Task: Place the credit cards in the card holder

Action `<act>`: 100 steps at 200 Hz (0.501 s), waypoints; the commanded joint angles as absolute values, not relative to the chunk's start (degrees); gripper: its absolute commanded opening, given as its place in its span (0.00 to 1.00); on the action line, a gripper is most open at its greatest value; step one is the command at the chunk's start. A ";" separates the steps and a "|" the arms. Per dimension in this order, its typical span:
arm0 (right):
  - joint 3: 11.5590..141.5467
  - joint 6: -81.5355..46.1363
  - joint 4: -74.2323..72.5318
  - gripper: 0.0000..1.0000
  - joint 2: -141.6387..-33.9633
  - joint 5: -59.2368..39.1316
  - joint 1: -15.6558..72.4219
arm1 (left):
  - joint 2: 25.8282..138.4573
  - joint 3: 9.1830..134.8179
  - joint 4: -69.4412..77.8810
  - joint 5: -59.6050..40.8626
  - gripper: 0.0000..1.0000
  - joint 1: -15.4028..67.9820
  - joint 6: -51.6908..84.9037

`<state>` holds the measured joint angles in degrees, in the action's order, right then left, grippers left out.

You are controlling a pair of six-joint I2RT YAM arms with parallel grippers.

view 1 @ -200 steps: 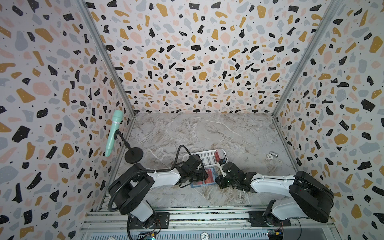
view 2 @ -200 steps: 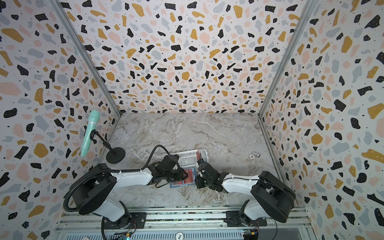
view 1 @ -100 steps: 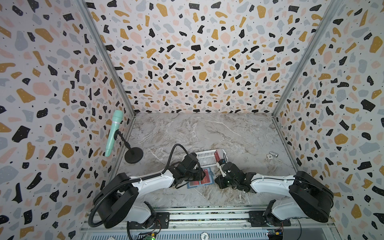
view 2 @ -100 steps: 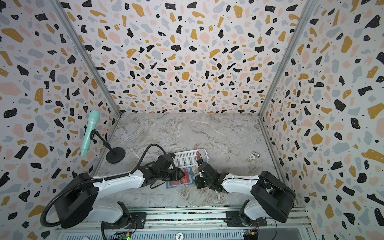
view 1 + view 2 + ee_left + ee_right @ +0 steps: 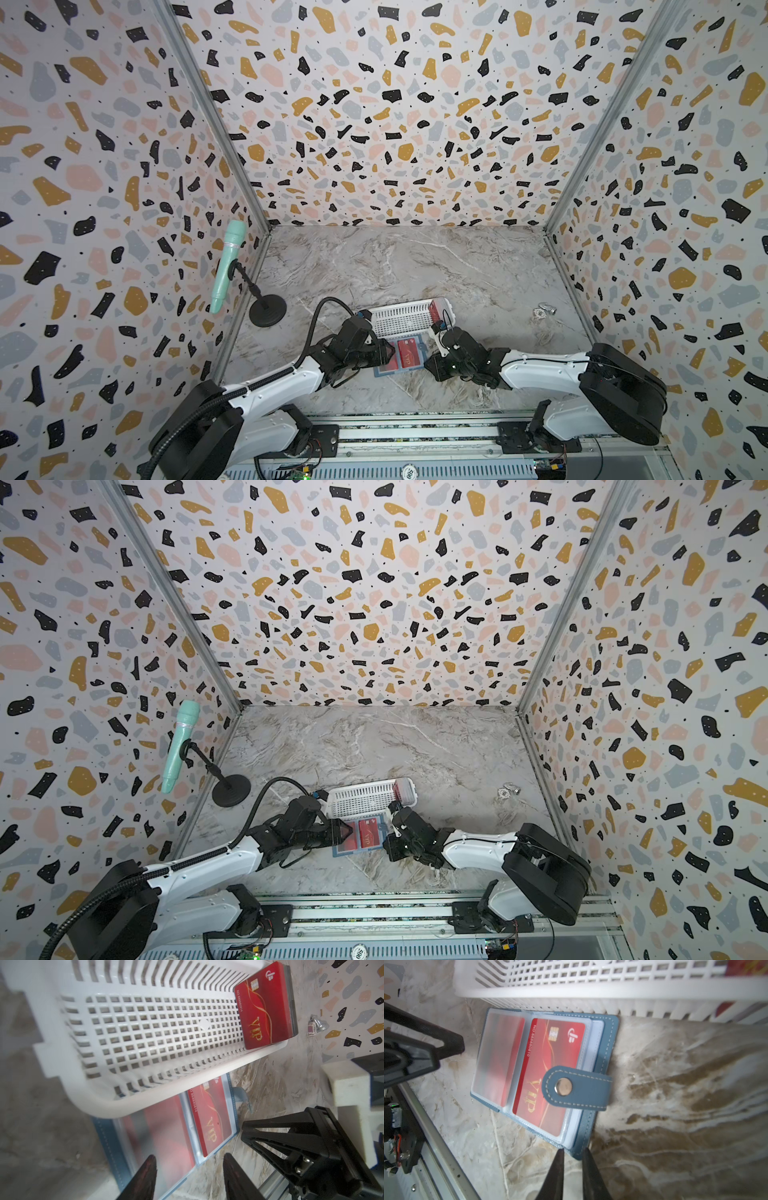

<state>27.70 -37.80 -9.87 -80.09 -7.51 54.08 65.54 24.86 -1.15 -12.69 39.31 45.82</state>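
Right wrist view: shows the card holder (image 5: 608,1043) lying open and flat on the marble table (image 5: 675,1105), pushed up against the white basket (image 5: 571,991). Shows one red VIP card (image 5: 550,1053) fully seated in a clear sleeve, with the snap tab (image 5: 579,1088) flopped loose across it. Reveals a second card (image 5: 500,1055) only as a red blur behind the frosted sleeve alongside. Puts the right gripper (image 5: 573,1152) at the holder's near corner, jaws drawn almost together with the corner of the blue cover between the tips. Looks like a steadying pinch, though cannot confirm firm contact.

Left wrist view: catches the left gripper (image 5: 189,1159) hovering just over the frosted-sleeve side of the holder, jaws well apart and carrying nothing. Finds a stack of credit cards (image 5: 266,1007) at one end of the basket, top one face up. Cannot count them from the visible edges.

Agrees with both top views: holder between the two grippers, basket just behind.

Judging progress: counts two cards as filed, or so it seems, and the whole basket stack as work left. Calls next for lifting a card from that stack and sliding it into a free sleeve, then repeating until the basket holds none.
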 commanded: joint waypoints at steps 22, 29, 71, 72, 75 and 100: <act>31.01 -39.00 -9.55 0.19 -81.52 -5.27 54.40 | 63.81 22.50 -3.25 -11.59 0.55 37.18 45.08; 31.01 -39.05 -9.54 0.19 -81.55 -5.10 54.40 | 63.88 22.35 -3.17 -11.53 0.55 36.99 44.86; 31.03 -39.33 -9.71 0.19 -81.83 -4.88 54.40 | 64.61 20.93 -2.19 -12.27 0.58 35.52 44.40; 31.03 -39.35 -9.73 0.19 -81.87 -4.86 54.40 | 64.65 20.92 -2.15 -12.33 0.58 35.51 44.39; 31.03 -39.36 -9.75 0.19 -81.91 -4.88 54.40 | 64.80 20.84 -2.05 -12.46 0.59 35.43 44.39; 31.02 -39.55 -9.89 0.19 -81.77 -4.50 54.40 | 66.29 20.48 -0.79 -14.04 0.60 35.16 44.47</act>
